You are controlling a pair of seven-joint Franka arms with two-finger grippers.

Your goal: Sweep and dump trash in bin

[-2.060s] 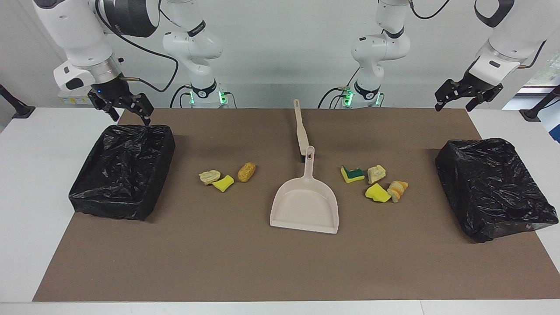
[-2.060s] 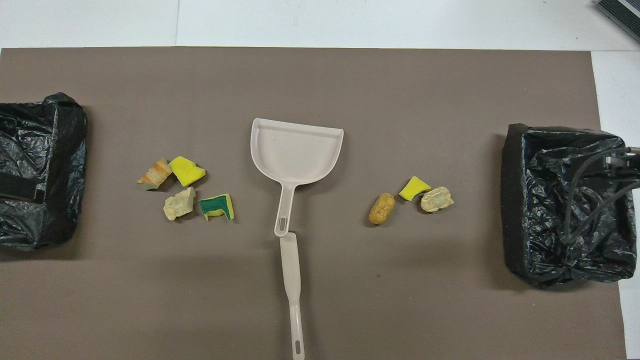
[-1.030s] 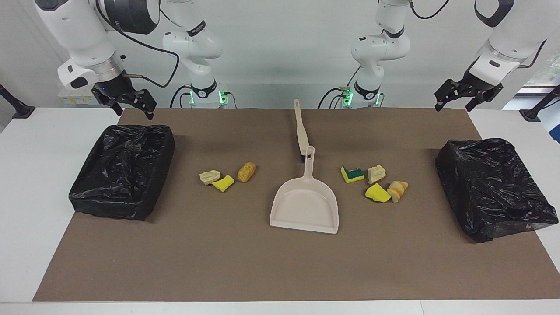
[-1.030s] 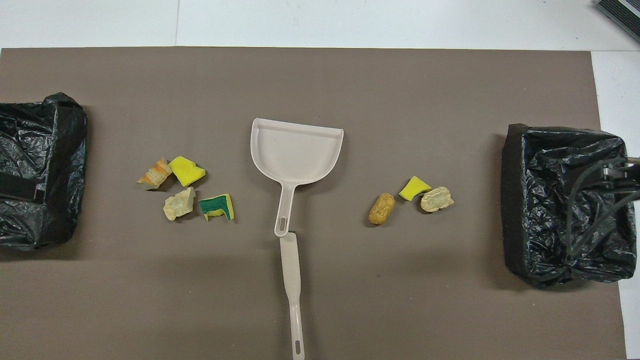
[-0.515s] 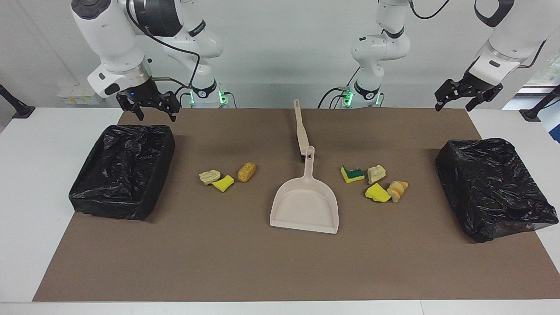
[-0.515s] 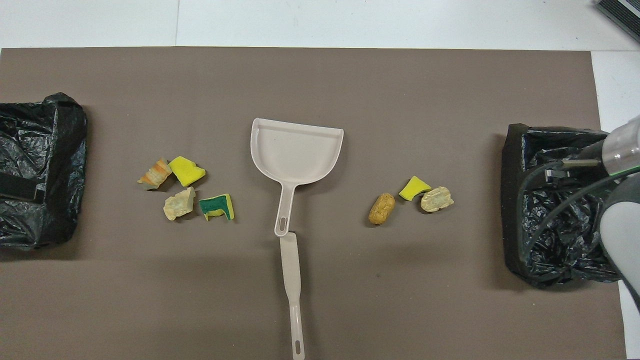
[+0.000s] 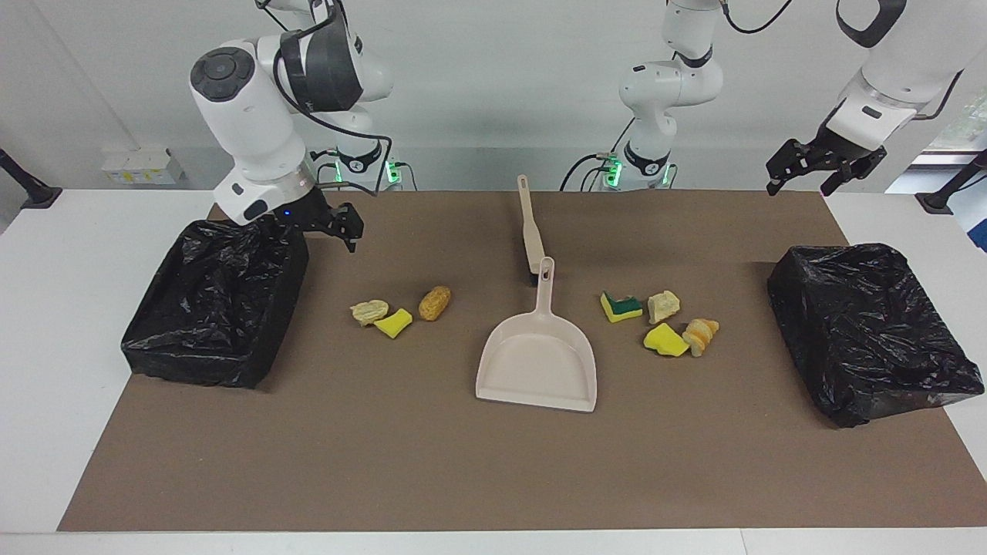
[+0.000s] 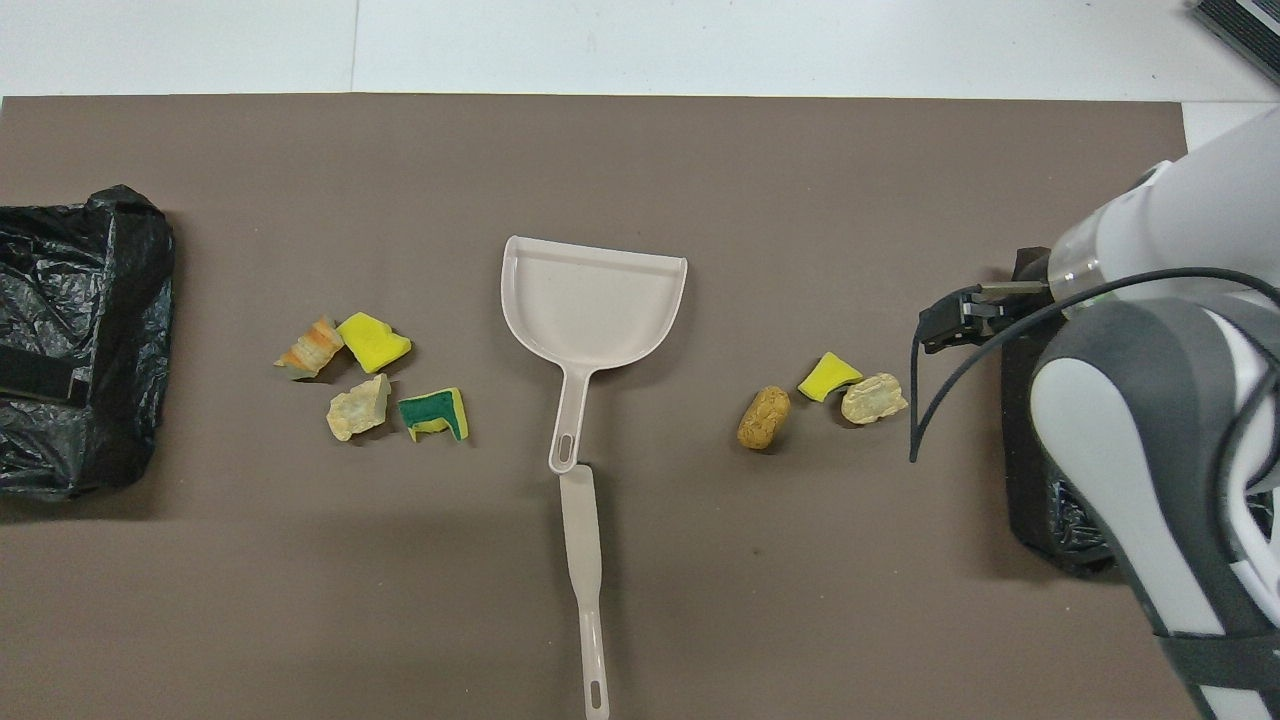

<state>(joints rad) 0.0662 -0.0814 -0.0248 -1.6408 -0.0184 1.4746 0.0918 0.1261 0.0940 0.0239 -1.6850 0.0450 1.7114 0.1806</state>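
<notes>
The trash lies on the brown mat in two groups. A tan piece [image 7: 369, 311], a yellow sponge bit [image 7: 394, 323] and a golden-brown piece [image 7: 435, 302] lie toward the right arm's end. A green-topped sponge [image 7: 621, 306], a tan piece [image 7: 663, 305], a yellow bit [image 7: 665, 340] and a striped bread piece [image 7: 701, 336] lie toward the left arm's end. The beige dustpan [image 7: 537, 362] lies between the groups, with the beige brush [image 7: 530, 231] at its handle end. My right gripper [image 7: 320, 227] is open and empty, over the mat beside the black-lined bin [image 7: 200, 362]. My left gripper [image 7: 802, 181] waits, open and raised.
A second bin wrapped in a black bag [image 7: 867, 331] stands at the left arm's end of the mat. In the overhead view my right arm [image 8: 1150, 450] covers most of the bin at its own end [image 8: 1025, 480]. White table surrounds the mat [image 7: 463, 478].
My right arm has swung from the outer corner of its bin toward the middle of the table and come lower. The left arm and all objects have not moved.
</notes>
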